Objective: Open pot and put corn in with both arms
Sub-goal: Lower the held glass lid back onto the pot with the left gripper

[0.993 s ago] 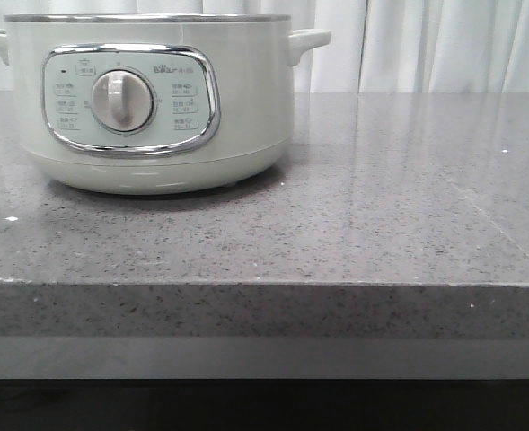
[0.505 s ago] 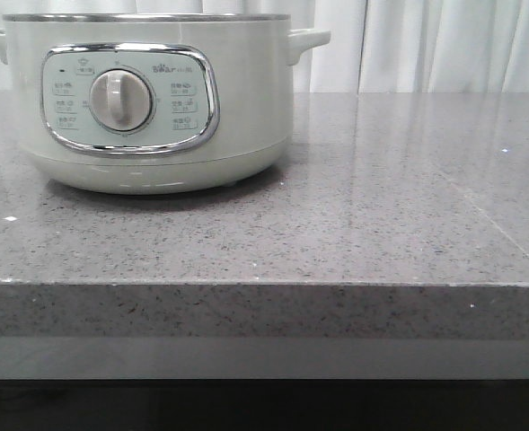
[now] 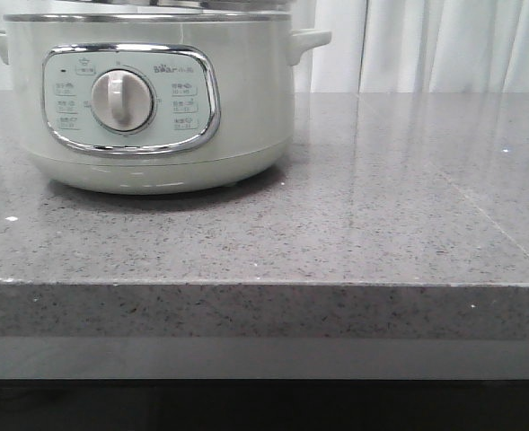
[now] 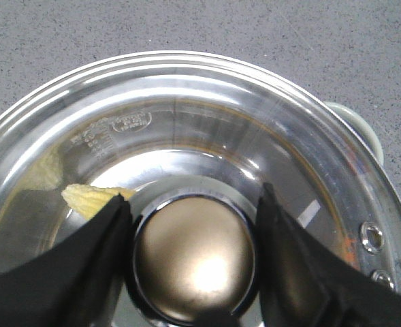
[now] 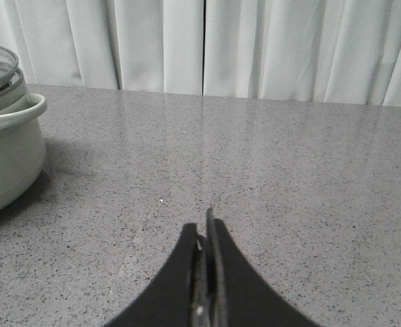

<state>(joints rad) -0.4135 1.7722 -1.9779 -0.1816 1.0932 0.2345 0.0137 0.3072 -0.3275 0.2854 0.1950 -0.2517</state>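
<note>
Pot (image 3: 156,99) sits on the bench (image 3: 354,224), left of centre in the front view, dial facing the camera. Glass lid (image 4: 207,136) is on or just at the rim; can't tell if fully seated. Corn (image 4: 91,199) is inside, visible through the glass; its long axis can't be read. Left end effector (image 4: 193,255) is directly above, fingers either side of the lid knob (image 4: 195,257) and touching it, apparently gripping. Right end effector (image 5: 205,238) is closed and empty, well apart from the pot, low over the bench. Left arm is nearer; any release is straight up.
</note>
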